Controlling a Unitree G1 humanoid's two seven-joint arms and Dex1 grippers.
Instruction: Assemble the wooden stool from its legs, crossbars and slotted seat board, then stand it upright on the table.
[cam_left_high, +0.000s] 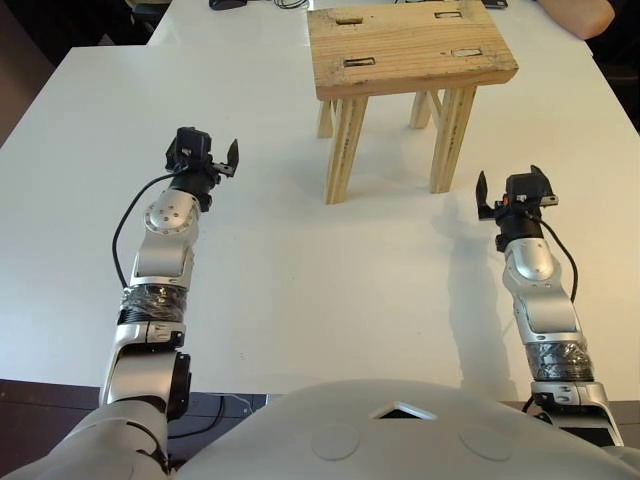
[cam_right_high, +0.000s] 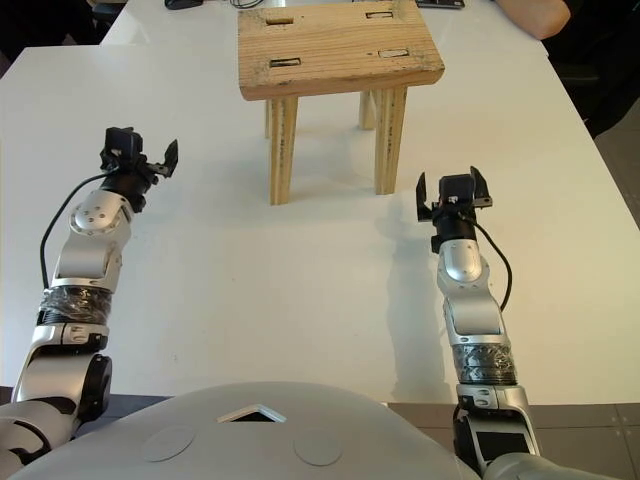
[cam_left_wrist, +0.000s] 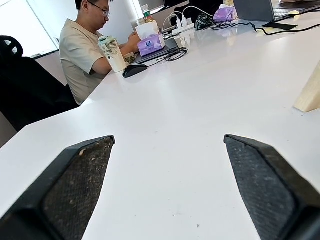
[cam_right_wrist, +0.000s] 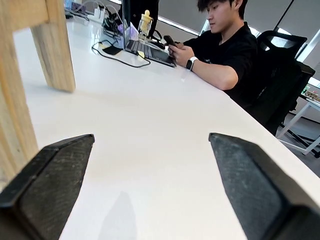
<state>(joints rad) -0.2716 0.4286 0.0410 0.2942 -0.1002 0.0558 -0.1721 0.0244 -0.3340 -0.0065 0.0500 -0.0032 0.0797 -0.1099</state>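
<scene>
Hovering low over the white counter (cam_left_high: 300, 270), the left hand (cam_left_high: 205, 158) is released, its pads spread wide with nothing between them. The right hand (cam_left_high: 512, 192) is the same, open and empty, on the opposite side. Between and beyond them stands the wooden stool (cam_left_high: 345, 140), upright on the counter and well apart from both hands. Its slotted seat board (cam_left_high: 405, 42) lies level on top and its legs (cam_left_high: 452, 130) are planted on the surface. The crossbars are mostly hidden under the seat.

Judging from this, the assembly and the standing-up look finished, with no loose parts lying about. The next move probably calls for little more than drawing both arms back without brushing the near legs, which could tip or shift the stool.

As for containers, the four slots in the seat are too small to tell whether leg ends fill them. A lidded cup (cam_left_wrist: 111, 52) sits at the counter's far end, its contents hidden.
</scene>
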